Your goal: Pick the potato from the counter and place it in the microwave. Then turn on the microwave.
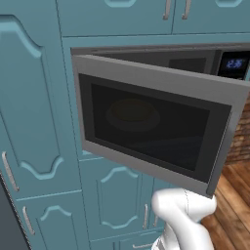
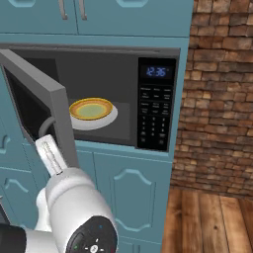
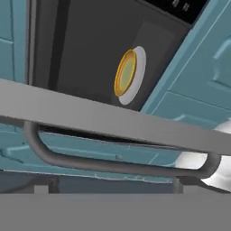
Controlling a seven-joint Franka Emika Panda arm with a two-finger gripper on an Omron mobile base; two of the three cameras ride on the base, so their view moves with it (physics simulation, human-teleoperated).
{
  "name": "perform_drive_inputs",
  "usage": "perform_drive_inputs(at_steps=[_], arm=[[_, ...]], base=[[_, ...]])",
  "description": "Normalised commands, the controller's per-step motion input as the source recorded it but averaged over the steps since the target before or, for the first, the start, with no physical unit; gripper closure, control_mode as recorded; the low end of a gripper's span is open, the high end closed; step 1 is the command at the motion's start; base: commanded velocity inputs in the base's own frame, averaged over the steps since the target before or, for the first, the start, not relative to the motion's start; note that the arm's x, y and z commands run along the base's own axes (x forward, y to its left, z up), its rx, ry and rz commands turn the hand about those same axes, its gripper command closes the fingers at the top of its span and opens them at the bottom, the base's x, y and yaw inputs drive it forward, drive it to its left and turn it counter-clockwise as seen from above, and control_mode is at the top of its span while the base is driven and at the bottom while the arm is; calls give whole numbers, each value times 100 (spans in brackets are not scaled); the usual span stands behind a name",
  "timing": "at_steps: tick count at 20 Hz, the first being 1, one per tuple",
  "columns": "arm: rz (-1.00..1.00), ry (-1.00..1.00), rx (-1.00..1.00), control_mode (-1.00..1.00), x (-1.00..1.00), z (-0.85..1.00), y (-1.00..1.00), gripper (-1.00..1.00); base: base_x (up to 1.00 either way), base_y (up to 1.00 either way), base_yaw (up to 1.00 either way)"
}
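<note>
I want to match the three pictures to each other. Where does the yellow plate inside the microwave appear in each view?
Left base view: yellow plate, dim through the open door's dark glass, above centre.
Right base view: plate on the white turntable, left of centre.
Hand view: plate seen at a slant, above centre.
Shared landmark: the microwave door.

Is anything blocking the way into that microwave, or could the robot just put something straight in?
The microwave door hangs partly open, swung out across the front of the opening, with the open gripper just at its handle. Inside, a yellow-rimmed plate sits on the turntable. No potato is visible.
</note>
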Motion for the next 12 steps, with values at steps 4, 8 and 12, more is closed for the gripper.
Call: perform_drive_inputs(at_steps=[4,8,12], arm=[[0,1,33,-100,18,-9,-15,-100],[0,0,16,-100,24,-13,0,-100],[0,0,7,-100,25,-12,-3,-100]], base=[[0,0,0],[0,0,0],[0,0,0]])
